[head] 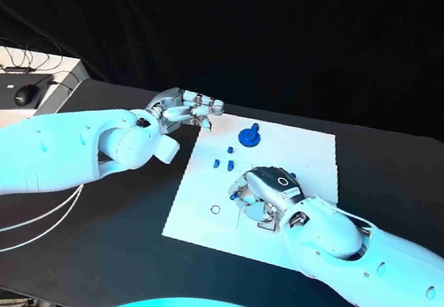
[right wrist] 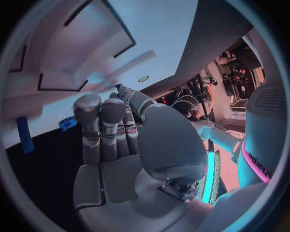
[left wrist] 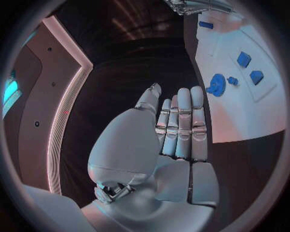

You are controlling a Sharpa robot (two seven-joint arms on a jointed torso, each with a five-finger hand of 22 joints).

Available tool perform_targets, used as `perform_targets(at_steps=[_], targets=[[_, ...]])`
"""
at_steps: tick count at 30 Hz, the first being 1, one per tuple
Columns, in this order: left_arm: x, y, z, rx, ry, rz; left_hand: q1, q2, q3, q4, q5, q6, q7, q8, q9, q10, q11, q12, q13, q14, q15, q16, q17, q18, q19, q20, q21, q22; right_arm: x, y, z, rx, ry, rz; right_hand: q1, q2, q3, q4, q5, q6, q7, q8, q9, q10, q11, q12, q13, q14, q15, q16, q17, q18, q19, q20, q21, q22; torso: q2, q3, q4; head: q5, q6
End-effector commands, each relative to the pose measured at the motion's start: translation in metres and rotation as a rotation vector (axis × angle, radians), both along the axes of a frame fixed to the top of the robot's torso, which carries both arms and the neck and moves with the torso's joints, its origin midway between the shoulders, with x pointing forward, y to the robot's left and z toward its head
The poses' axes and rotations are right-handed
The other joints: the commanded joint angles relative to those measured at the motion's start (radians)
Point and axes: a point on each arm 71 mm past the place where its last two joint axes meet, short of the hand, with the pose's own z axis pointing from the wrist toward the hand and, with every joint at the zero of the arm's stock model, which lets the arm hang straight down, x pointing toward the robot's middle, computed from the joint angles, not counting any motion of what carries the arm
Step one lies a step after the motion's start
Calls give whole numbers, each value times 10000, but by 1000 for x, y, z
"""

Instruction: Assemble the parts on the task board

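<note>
Two white, smooth-shelled arms are shown over a matte black table point(head: 424, 178). A flat white rectangular task board point(head: 302, 154) is seen at its middle. The right hand point(head: 267, 196) is held above the board's centre; it holds a small blue part. The left hand point(head: 184, 106) is held beside the board's far left corner, fingers straight, together, holding nothing. A toothed blue gear point(head: 248, 136) and small blue parts point(head: 223, 158) lie on the board.
</note>
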Motion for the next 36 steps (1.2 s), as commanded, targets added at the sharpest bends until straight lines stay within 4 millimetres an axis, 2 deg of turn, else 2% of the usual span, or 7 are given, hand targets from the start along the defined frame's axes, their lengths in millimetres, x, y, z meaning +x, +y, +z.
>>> perform_targets(at_steps=[1,13,16,18,24,29,36], targets=[[0,-2,1,-81,-28,-99,24,18,-46,8,-21,-13,-1,51,11,-70,20,-38,4,-70,16,-64,9,17,-16,40,-18,8,0,-1,-2,-379,-53,55,7,87,55,-24,66,47,36,65,8,177,-105,30,13,-24,-5,38,-16,122,561,-17,-39,882,-4,12,0,-4,-9],[0,-2,1,-69,-18,-112,32,20,-49,5,-22,-8,-7,52,11,-98,27,-42,4,-70,20,-71,18,20,-10,42,-37,26,-2,3,-2,-445,18,207,-12,49,-20,-4,31,-10,61,58,-10,98,-79,35,14,-47,12,2,-37,132,535,-5,-165,856,-9,6,-4,13,-37],[0,-2,1,-67,-16,-113,33,21,-48,5,-21,-7,-7,52,11,-99,27,-41,4,-70,20,-71,19,21,-10,42,-38,28,-1,3,-2,-337,-25,161,-205,-140,-312,155,31,-303,113,29,-97,-187,-1,26,3,-46,74,-38,-61,153,517,36,-338,814,-12,1,-3,16,-30],[0,-2,1,-66,-12,-114,33,21,-48,5,-21,-7,-7,52,11,-99,27,-41,4,-70,20,-71,19,21,-10,42,-38,28,0,3,-2,-243,-80,110,-272,-261,-565,295,-236,-484,130,29,-157,-337,38,27,1,-46,103,-69,-82,177,511,67,-473,779,-11,-1,4,13,-32],[0,-2,1,-59,24,-135,30,22,-51,6,-23,1,-13,55,12,-130,36,-49,2,-81,27,-80,20,20,-14,45,-50,33,2,3,-2,-26,-216,-2,-287,-641,-1286,711,-515,-1069,-22,24,-206,-1191,234,35,-1,-36,227,-226,-211,347,483,194,-1376,522,-9,5,8,16,-32],[0,-2,1,-59,40,-150,28,21,-54,6,-27,4,-16,56,12,-149,41,-50,4,-86,30,-83,22,19,-19,48,-59,34,3,4,-2,34,-244,-3,146,-590,-1917,1043,-500,-1157,-33,28,-194,-1352,272,34,2,-6,256,-278,-334,440,562,270,-1724,423,-10,7,2,24,-36],[0,-1,1,-57,55,-162,28,23,-55,6,-27,6,-17,57,12,-156,43,-48,5,-88,32,-83,23,18,-21,49,-63,35,2,3,-1,194,-317,2,236,-641,-2089,1081,-496,-1177,-35,28,-195,-1510,312,37,4,-28,282,-341,-414,496,545,294,-2081,344,-14,8,-15,26,-27]])
